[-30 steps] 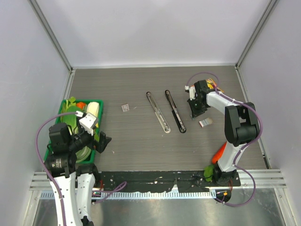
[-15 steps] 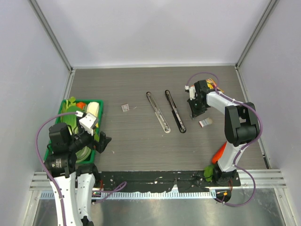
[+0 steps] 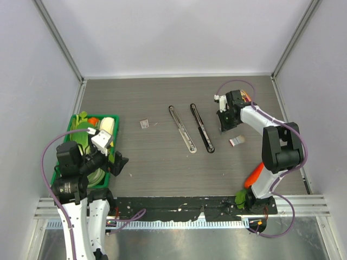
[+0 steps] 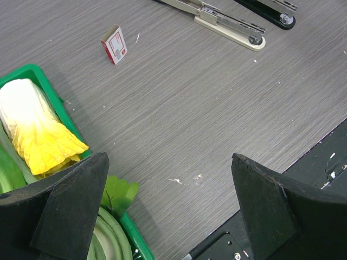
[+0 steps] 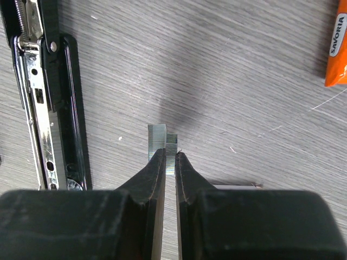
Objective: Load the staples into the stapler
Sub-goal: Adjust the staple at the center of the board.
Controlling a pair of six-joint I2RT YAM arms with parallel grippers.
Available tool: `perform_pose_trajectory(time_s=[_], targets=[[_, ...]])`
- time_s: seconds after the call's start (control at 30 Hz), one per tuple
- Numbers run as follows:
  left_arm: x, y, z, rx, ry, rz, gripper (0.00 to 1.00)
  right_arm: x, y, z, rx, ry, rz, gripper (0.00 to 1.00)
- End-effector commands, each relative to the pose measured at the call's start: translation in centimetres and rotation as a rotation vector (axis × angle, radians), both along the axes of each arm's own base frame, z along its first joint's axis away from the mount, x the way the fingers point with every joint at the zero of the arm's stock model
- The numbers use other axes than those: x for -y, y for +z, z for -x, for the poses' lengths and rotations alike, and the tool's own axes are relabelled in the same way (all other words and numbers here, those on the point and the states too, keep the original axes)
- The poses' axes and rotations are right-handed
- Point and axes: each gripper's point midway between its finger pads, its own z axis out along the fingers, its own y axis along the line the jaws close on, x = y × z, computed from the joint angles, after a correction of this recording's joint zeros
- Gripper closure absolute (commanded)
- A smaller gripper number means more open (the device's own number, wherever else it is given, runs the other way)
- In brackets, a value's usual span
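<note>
Your right end effector [image 5: 168, 155] is pinched almost fully closed, and a short metallic strip of staples [image 5: 157, 135] sits clamped between its tips. It hangs low over the worktop [image 3: 157, 162], just to the right of the black stapler [image 3: 201, 128]. That stapler lies swung open, with its metal channel facing up. The beige stapler [image 3: 182, 130] lies open the same way, next to the black one on its left.

The staples box [image 4: 114, 44], white with a red label, rests flat on the worktop, left of both staplers and well apart from your right arm. A second small pale box [image 3: 237, 141] lies near your right end effector, on the near side.

Your left end effector [image 4: 169, 162] stands spread wide with nothing between its fingers. It hovers at the near left beside the green basket [image 4: 24, 76] of vegetables. An orange packet [image 5: 337, 49] lies at the far right, beyond your right arm.
</note>
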Motion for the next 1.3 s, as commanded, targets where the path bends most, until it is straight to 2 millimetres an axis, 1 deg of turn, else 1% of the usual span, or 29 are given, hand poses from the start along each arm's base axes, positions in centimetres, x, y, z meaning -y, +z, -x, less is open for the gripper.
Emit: perform_pose_trajectory(time_s=[0.0, 0.03, 0.07, 0.17, 0.27, 0.37, 0.47, 0.67, 0.83, 1.27], targets=[[0.3, 0.4, 0.2, 0.014, -0.011, 0.010, 0.00, 0.4, 1.2, -0.9, 0.067, 0.004, 0.042, 0.91], [0.3, 0.4, 0.2, 0.013, -0.011, 0.011, 0.00, 1.1, 1.0, -1.1, 0.069, -0.011, 0.082, 0.91], [0.3, 0.4, 0.2, 0.014, -0.011, 0.010, 0.00, 1.2, 0.9, -1.1, 0.070, -0.011, 0.093, 0.91], [0.2, 0.4, 0.2, 0.012, -0.009, 0.011, 0.00, 2.4, 0.6, -1.4, 0.080, -0.032, 0.182, 0.90], [0.2, 0.4, 0.1, 0.011, -0.011, 0.010, 0.00, 2.4, 0.3, -1.4, 0.085, -0.016, 0.226, 0.87], [0.3, 0.4, 0.1, 0.012, -0.013, 0.010, 0.00, 2.0, 0.0, -1.3, 0.072, -0.004, 0.217, 0.83], [0.3, 0.4, 0.1, 0.010, -0.013, 0.011, 0.00, 1.8, -0.2, -1.1, 0.060, 0.002, 0.212, 0.80], [0.2, 0.3, 0.1, 0.005, -0.013, 0.012, 0.00, 1.5, -0.4, -1.0, 0.046, 0.011, 0.196, 0.80], [0.3, 0.3, 0.1, 0.003, -0.013, 0.012, 0.00, 1.2, -0.6, -0.8, 0.033, 0.017, 0.183, 0.74], [0.3, 0.3, 0.1, 0.005, -0.013, 0.012, 0.00, 2.2, -0.5, -1.2, 0.052, -0.002, 0.233, 0.74]])
